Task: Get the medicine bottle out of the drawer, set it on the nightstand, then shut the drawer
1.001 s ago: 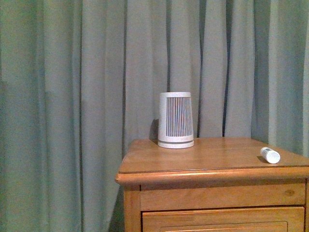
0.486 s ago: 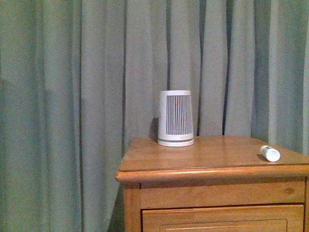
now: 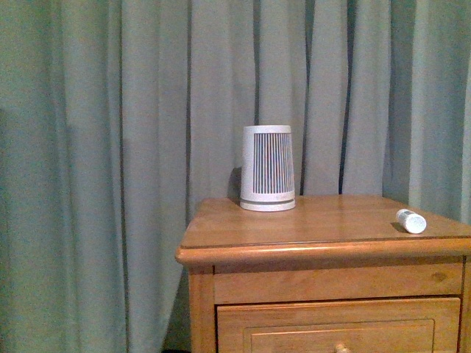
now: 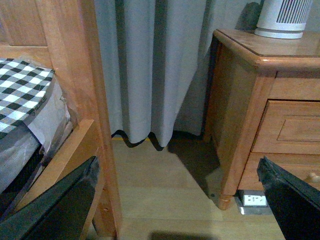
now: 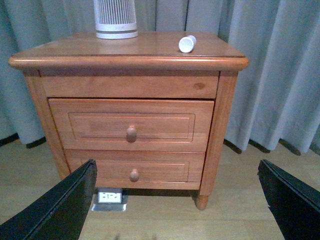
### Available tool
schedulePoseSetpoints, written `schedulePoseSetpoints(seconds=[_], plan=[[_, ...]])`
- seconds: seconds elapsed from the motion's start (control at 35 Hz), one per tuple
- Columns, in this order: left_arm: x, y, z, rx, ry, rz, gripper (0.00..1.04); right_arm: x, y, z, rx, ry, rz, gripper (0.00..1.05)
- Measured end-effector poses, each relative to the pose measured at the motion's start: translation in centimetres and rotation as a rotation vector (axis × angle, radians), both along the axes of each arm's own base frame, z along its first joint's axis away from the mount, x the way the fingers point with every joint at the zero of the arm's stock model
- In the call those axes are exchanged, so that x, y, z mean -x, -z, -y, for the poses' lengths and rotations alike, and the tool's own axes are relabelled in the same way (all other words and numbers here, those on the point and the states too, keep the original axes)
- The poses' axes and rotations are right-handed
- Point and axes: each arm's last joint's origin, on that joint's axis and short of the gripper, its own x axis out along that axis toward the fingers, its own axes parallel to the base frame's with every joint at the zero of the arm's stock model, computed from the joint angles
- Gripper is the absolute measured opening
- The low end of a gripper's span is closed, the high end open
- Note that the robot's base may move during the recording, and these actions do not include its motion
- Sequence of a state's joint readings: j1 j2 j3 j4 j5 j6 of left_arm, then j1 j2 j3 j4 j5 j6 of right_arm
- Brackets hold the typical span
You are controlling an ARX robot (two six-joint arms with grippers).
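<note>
The small white medicine bottle (image 3: 411, 220) (image 5: 187, 43) lies on its side on the top of the nightstand (image 3: 324, 254) (image 5: 127, 62), near its right edge. The upper drawer (image 5: 131, 125) (image 3: 338, 327) is shut flush, its round knob in the middle. My right gripper (image 5: 177, 200) is open, low and well back from the cabinet, facing its front with nothing between the fingers. My left gripper (image 4: 177, 200) is open too, near the floor to the left of the nightstand (image 4: 260, 100), holding nothing. Neither arm shows in the front view.
A tall white ribbed device (image 3: 267, 179) (image 5: 115, 19) stands at the back of the top. The lower drawer (image 5: 134, 171) is shut. A floor socket (image 5: 109, 197) (image 4: 255, 200) lies under the cabinet. A wooden bed frame (image 4: 75, 100) with checked bedding stands left; grey curtains (image 3: 110, 147) hang behind.
The front view has tilted down a little: the nightstand and bottle sit higher in the frame and the upper drawer's knob now shows. The bottle has not moved on the top.
</note>
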State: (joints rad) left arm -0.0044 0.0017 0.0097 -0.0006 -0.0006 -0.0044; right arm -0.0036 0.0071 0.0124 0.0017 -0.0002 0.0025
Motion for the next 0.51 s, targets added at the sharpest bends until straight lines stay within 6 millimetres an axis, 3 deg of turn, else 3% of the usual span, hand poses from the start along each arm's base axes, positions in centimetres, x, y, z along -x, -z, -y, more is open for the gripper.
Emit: schedulePoseSetpoints(seconds=[0.51], plan=[[0.0,0.0,0.0,0.0,0.0,0.0,0.98,0.0,0.0,0.0,0.0,0.0,0.0,0.98]])
